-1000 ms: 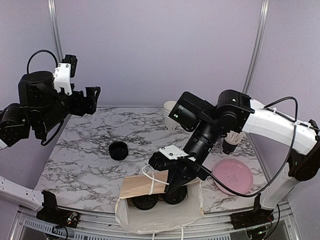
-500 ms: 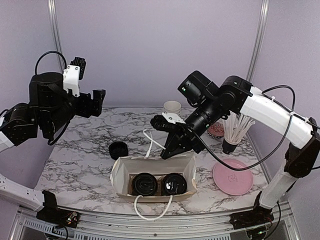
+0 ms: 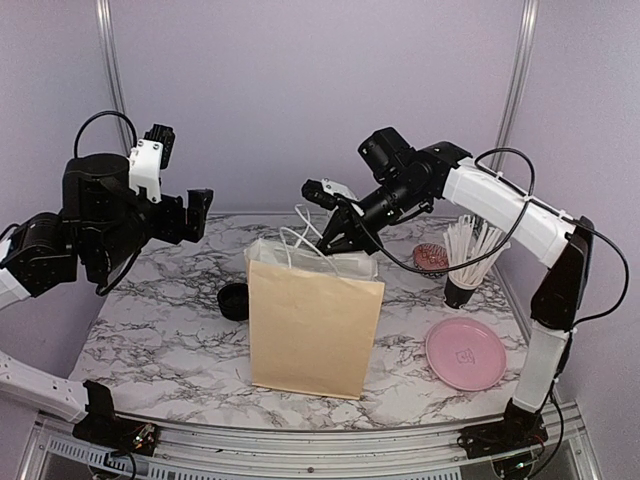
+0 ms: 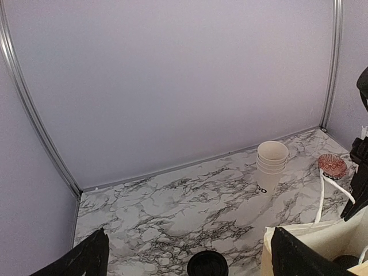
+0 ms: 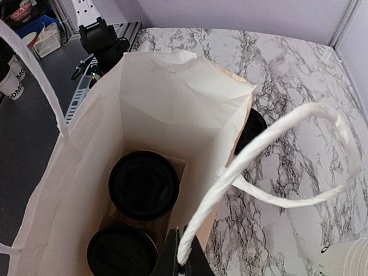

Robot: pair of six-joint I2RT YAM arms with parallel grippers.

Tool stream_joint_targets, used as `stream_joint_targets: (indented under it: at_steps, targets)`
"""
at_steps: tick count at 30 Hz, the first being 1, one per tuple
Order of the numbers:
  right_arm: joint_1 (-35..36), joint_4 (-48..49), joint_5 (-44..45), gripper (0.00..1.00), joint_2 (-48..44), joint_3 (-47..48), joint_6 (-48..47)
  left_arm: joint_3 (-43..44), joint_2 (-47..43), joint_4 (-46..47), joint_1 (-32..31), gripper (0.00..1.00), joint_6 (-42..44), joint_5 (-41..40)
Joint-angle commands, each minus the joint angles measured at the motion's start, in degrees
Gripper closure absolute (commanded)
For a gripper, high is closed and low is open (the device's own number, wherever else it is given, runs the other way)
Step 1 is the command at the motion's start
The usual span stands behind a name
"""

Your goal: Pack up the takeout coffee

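Right wrist, black-lidded takeout coffee (image 5: 143, 185) (two, bagged)

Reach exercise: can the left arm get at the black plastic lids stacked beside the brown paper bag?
Probably yes: the open left gripper has nothing between it and the black lids beside the bag.

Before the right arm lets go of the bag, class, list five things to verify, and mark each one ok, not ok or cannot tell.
1. The paper bag stands upright on the table: ok.
2. Both lidded coffee cups sit at the bottom of the bag with their lids on: ok.
3. The right gripper is pinched on the white handle: ok.
4. The left gripper is open, raised and apart from the bag: ok.
5. The bag would stand by itself once released: cannot tell.
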Motion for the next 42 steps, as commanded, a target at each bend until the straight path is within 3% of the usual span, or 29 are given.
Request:
stream_joint_targets:
  at_steps: [1, 11, 14, 19, 23, 29, 37, 39, 42]
  targets:
    - [-0.2, 1.0, 0.0, 0.92, 0.3, 2.8, 2.1, -1.3, -0.1, 1.4, 0.6, 0.01, -0.5, 2.7]
    - [-0.2, 0.7, 0.1, 0.81, -0.7, 1.9, 3.3, -1.9, 1.6, 1.4, 0.7, 0.01, -1.0, 6.6]
    - [-0.2, -0.6, 0.5, 0.71, -1.6, 2.0, 2.9, -2.2, 1.4, 1.5, 0.7, 0.01, -1.1, 7.2]
    - [-1.4, -2.9, 1.5, 0.44, -5.4, -0.5, 0.4, -3.0, 2.1, 2.2, 1.3, 0.01, 1.0, 7.2]
    - [-5.9, -3.4, 0.7, 0.34, -10.2, -4.2, -0.7, -1.2, 4.6, 3.2, 3.9, 0.01, 2.7, 6.6]
    - [-15.0, -3.4, -0.6, 0.33, -18.1, -11.6, 0.0, 0.1, 7.8, 8.9, 11.7, 0.02, 2.7, 11.8]
    - [-33.1, 7.1, 9.6, 0.50, -30.6, -25.9, 10.7, -8.0, 5.3, 14.1, 18.1, 0.08, -0.5, 20.5]
    - [-35.5, 9.9, 12.3, 0.49, -34.4, -30.1, 12.1, -10.1, 3.8, 15.0, 18.1, 0.08, -0.1, 20.2]
    - [-36.0, 13.7, 17.2, 0.38, -39.9, -35.8, 12.5, -11.4, 3.1, 15.3, 18.1, 0.07, 1.0, 18.9]
